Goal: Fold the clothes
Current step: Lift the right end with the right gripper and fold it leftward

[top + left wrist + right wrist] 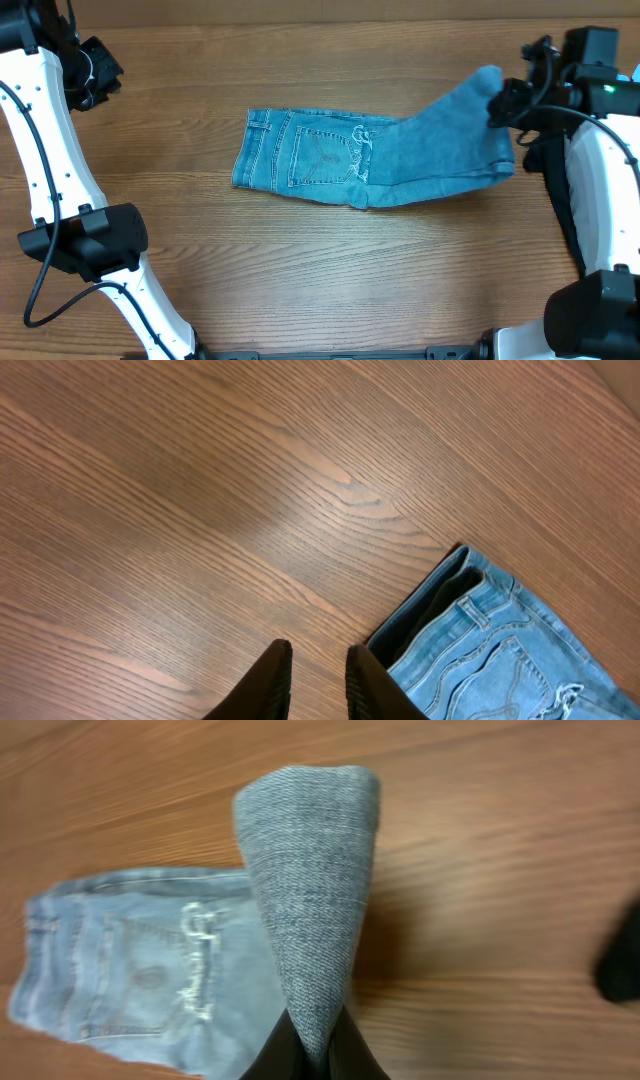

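Note:
The clothes are faded light-blue jeans [330, 155] lying folded lengthwise across the middle of the table, waistband to the left and a back pocket facing up. My right gripper [505, 100] is shut on the leg end, holding it raised above the table at the right. In the right wrist view the pinched denim [310, 870] rises as a cone from my right gripper [315, 1050], with the pocket part [130, 960] flat on the left. My left gripper [318, 665] hovers over bare wood just left of the waistband corner [470, 630], jaws slightly apart and holding nothing.
The wooden table [300, 270] stretches around the jeans. The left arm's white link and black joint [90, 240] stand at the front left. The right arm's base [600, 300] sits at the front right.

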You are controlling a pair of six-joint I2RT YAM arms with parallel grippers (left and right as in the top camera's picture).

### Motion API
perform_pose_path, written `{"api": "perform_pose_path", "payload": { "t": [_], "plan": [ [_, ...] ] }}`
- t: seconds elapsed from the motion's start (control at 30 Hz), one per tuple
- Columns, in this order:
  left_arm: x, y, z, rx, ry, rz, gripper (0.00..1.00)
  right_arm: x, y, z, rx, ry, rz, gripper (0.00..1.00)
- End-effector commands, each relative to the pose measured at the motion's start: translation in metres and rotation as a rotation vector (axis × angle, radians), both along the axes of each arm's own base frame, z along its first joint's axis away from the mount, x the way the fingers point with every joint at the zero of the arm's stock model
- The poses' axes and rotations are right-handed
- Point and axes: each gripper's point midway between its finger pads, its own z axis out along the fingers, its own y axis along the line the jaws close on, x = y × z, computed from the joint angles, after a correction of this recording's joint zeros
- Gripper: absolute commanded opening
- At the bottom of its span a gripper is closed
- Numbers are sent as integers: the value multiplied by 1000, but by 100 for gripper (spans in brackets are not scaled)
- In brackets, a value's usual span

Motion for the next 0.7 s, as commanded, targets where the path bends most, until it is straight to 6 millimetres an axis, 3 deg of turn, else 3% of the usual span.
{"api": "perform_pose_path", "payload": {
  "t": [0.0,0.17,0.33,0.67],
  "plan": [
    [0,0,-1,8,1,-38,25,2,50,33,32,-84,86,4],
    [-2,0,-1,9,10,-46,30,3,101,35,5,-100,99,4],
    [-2,0,-1,16,10,-66,33,3,150,46,113,-119,66,4],
    [-2,0,-1,15,11,-66,45,4,219,70,285,-175,50,4]
  ]
}}
